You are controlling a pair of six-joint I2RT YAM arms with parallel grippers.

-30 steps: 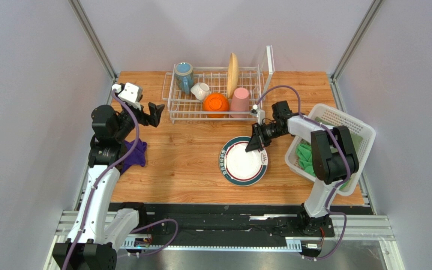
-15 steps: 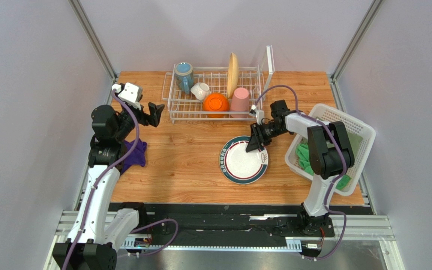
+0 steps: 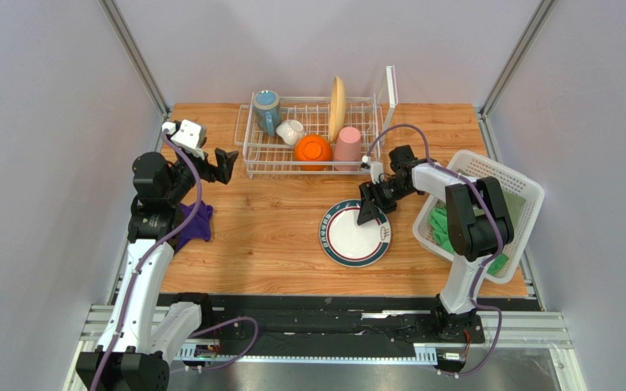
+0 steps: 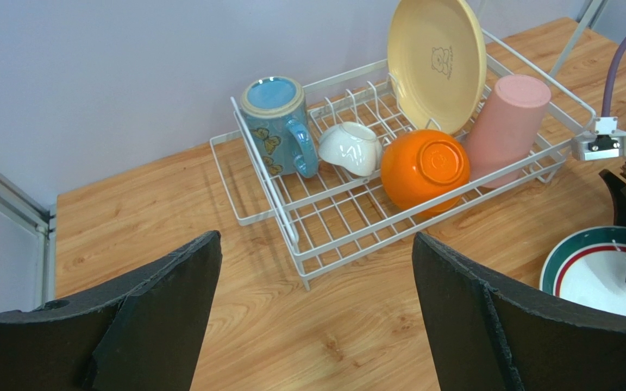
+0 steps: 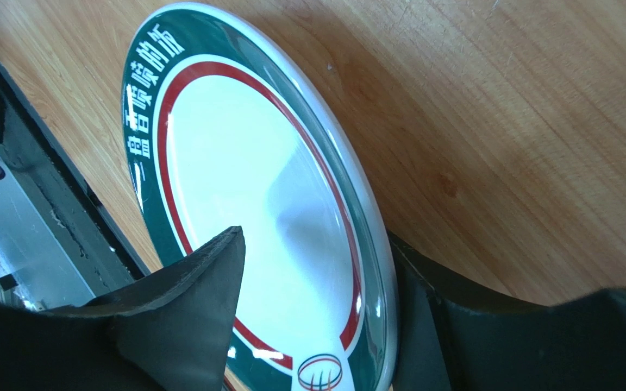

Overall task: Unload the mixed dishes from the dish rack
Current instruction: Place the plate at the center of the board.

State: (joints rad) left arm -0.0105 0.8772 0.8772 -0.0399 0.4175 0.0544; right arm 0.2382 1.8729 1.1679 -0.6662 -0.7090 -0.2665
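Wooden table (image 3: 275, 236), grey walls (image 3: 43, 106), dish rack (image 3: 271, 156)

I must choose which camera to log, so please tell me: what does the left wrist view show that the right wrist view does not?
Only the left wrist view: the rack holding the mug, white bowl, orange bowl, yellow plate and tumbler.
Only the right wrist view: the lettering on the green-rimmed plate and the black rail beyond the table.
Both: that plate, the table and the right tool at the plate's rim.
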